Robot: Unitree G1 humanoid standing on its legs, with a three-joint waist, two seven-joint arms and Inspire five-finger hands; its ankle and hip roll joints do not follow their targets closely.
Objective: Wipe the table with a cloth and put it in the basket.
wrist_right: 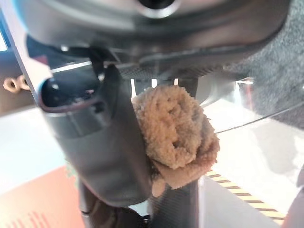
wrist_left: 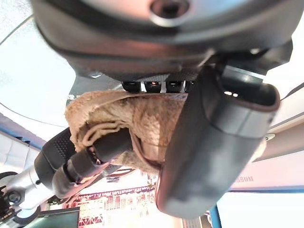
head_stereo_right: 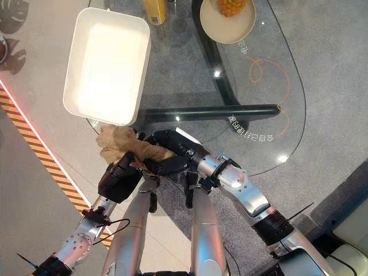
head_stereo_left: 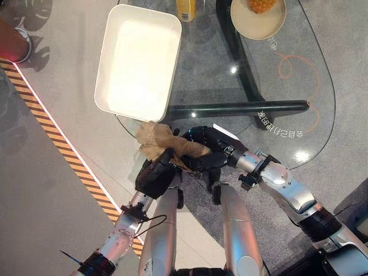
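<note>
grey floor surrounds a glass table [head_stereo_left: 299,75] bearing a white basket [head_stereo_left: 138,60] at its near left edge. just below it, the left hand [head_stereo_left: 155,175] and right hand [head_stereo_left: 207,150] both clutch the tan cloth [head_stereo_left: 164,142] with curled fingers. wiping looks finished; next, lift the cloth into the basket.

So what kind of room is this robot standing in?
Probably a lounge-style demo space: a glass coffee table on grey carpet, a bowl of fruit on it, and striped hazard tape on the floor.
</note>
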